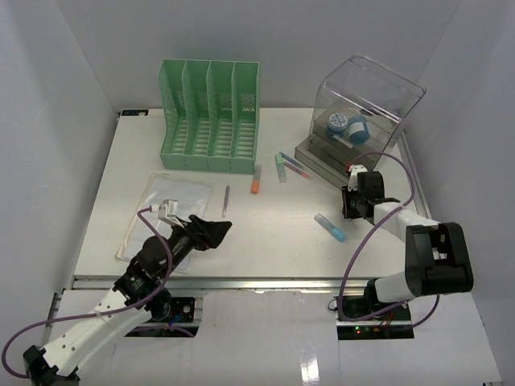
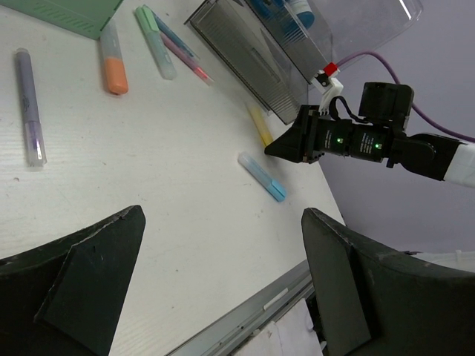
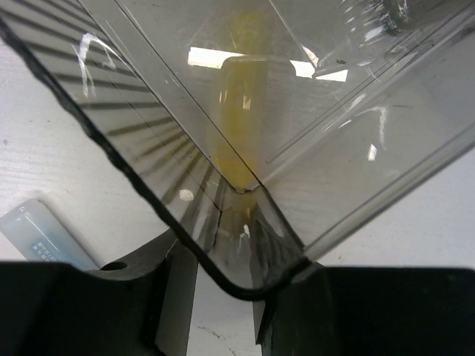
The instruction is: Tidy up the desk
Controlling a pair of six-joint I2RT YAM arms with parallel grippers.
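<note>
The white desk [image 1: 282,249] holds scattered pens. My right gripper [image 1: 347,206] [image 3: 226,222] reaches to the front corner of the clear box's tray [image 1: 318,161]. Its jaws stand narrow on either side of the near end of a yellow highlighter [image 3: 237,141] [image 2: 259,124]. The tray's plastic corner [image 3: 111,148] covers the fingertips, so contact is unclear. A blue marker [image 1: 330,227] [image 2: 263,178] lies just beside that gripper. My left gripper [image 1: 219,233] [image 2: 223,215] hovers wide open over the desk's front left, holding nothing.
A green file organizer [image 1: 211,117] stands at the back. The clear box [image 1: 366,104] holds blue tape rolls [image 1: 346,125]. An orange marker [image 1: 255,181], a green highlighter [image 1: 281,167], a purple pen [image 1: 226,199] and a plastic sleeve [image 1: 165,211] lie on the desk.
</note>
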